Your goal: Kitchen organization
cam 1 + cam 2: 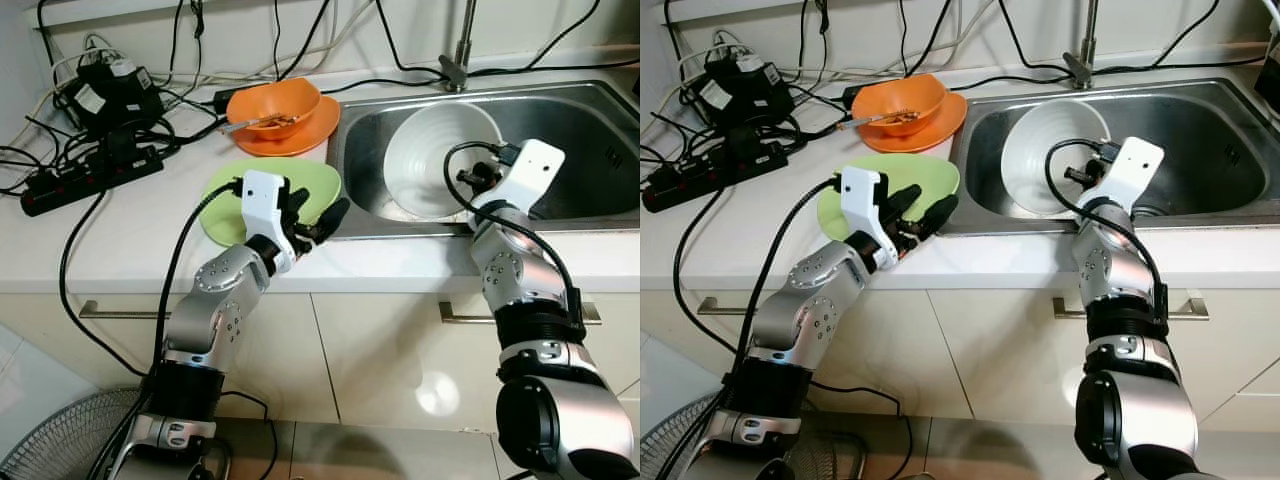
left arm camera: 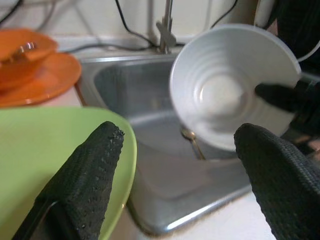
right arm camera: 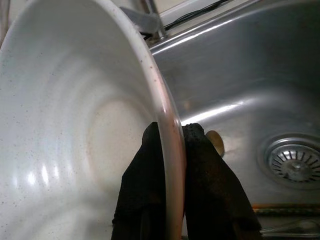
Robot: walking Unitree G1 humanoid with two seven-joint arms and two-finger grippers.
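Note:
A large white bowl stands tilted on its side inside the steel sink. My right gripper is shut on the white bowl's rim, one finger inside and one outside. A lime green plate lies on the counter at the sink's left edge. My left gripper hovers open over the plate's right side, fingers spread wide and pointing toward the sink. A spoon lies on the sink floor under the bowl.
An orange bowl with a utensil and food scraps sits on an orange plate behind the green plate. Black power strips and tangled cables cover the counter's left. The faucet rises behind the sink. A drain lies on the sink floor.

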